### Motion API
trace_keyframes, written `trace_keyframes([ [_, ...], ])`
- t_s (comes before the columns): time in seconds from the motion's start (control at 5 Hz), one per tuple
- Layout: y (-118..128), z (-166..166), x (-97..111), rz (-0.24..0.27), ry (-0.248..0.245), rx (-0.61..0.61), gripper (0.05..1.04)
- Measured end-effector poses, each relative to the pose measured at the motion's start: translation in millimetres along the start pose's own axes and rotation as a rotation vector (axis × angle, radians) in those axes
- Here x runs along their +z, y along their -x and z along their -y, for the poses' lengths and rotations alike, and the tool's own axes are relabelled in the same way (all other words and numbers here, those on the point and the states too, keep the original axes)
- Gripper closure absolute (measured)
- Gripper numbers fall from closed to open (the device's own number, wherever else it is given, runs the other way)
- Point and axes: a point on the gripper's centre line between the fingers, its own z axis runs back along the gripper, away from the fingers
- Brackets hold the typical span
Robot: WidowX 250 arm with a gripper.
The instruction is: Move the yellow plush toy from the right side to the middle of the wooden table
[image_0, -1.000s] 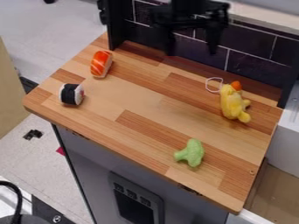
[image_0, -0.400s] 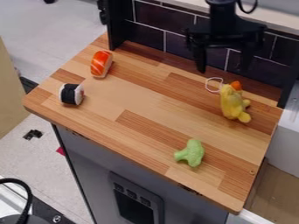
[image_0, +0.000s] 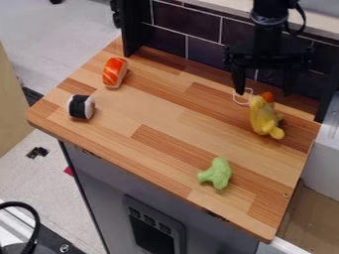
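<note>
The black gripper [image_0: 264, 90] hangs at the upper right, open, its two fingers apart and nothing between them. It is above and just behind a yellow plush duck [image_0: 264, 119] with an orange beak and a thin white loop of string [image_0: 243, 102]. Near the front right of the wooden counter [image_0: 142, 149] lies a green broccoli toy [image_0: 216, 173]. On the left side are an orange-topped sushi toy [image_0: 114, 73] and, closer to the front, a black and white sushi roll [image_0: 81, 106].
A dark tiled backsplash [image_0: 185, 30] runs along the counter's rear edge, with a black post [image_0: 132, 30] at its left end. A white box-like object [image_0: 324, 158] stands beyond the right edge. Grey panelling is below the front edge.
My gripper has moved right and lower, from the middle of the backsplash to over the duck. The toys have stayed where they were.
</note>
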Motion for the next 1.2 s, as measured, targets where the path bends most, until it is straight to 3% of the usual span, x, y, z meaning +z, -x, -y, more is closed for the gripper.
trace_keyframes([
  [0.4,2,2,-17,0.020,-0.027,0.013,0.085],
  [1.0,6,-8,-58,0.001,-0.093,0.038,0.085],
  [1.2,1,-4,-62,0.019,-0.094,0.038,0.115],
])
